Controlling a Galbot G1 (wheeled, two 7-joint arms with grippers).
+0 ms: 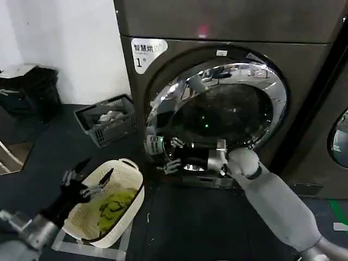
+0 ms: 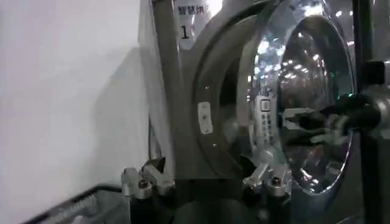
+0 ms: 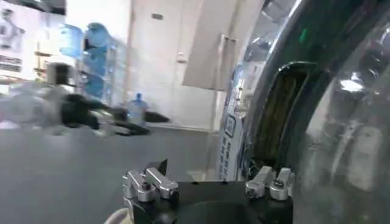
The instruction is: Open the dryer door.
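1 right tool (image 1: 173, 157) spread wide at the dryer door (image 1: 217, 109) (ajar from the left wrist).

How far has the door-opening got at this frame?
Done: the dryer door is unlatched, its left edge standing off the machine front, a gap visible in the left wrist view. In hand: the right gripper is at the door's lower left rim. Left: swinging it wide. The left gripper hangs open over the basket.
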